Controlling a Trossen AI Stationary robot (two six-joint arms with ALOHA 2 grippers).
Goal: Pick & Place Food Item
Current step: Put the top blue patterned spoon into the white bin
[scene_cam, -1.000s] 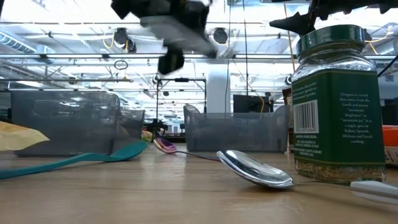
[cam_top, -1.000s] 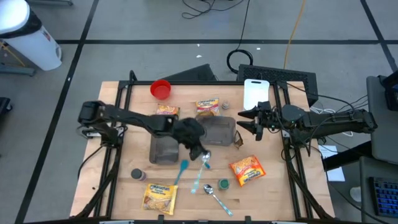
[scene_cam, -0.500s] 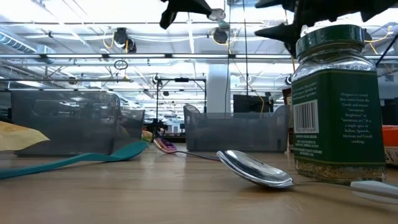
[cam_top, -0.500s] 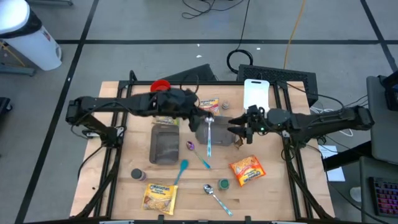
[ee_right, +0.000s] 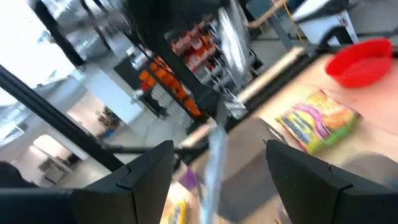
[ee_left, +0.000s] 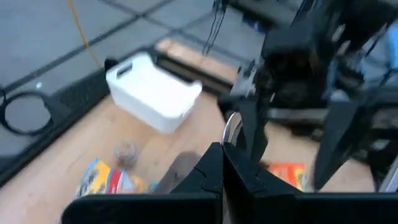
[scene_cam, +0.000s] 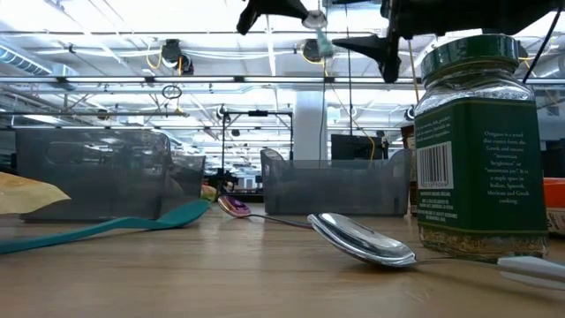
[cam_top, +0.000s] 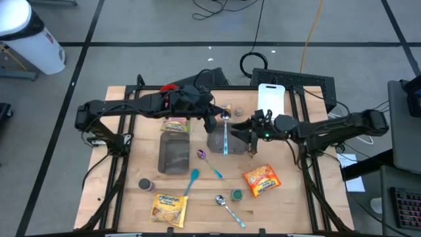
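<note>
At the table's left half, the left arm reaches from its base across toward the centre, elbow raised, so that the left gripper (cam_top: 216, 117) hangs above the right-hand grey bin (cam_top: 217, 139). Its fingers are clenched on the top of a pale blue spoon (cam_top: 225, 135), which dangles downward from the grip; the low view shows the handle hanging free, well clear of the tabletop. The carry appears to serve either a handover or a drop into the bin beneath; which one cannot be told.

Below and left of that bin stands a second grey bin (cam_top: 173, 153), and a noodle packet (cam_top: 175, 124) lies just behind it. These packets seem the likeliest food items for the task, yet none is held: another (cam_top: 169, 207) lies near the front edge and an orange one (cam_top: 261, 180) sits at the right front.

At the right, the right arm stretches inward and nearly level from its base. The right gripper (cam_top: 246, 133) faces the hanging spoon with its jaws spread wide, holding nothing, just beside the spoon but apart from it.
</note>
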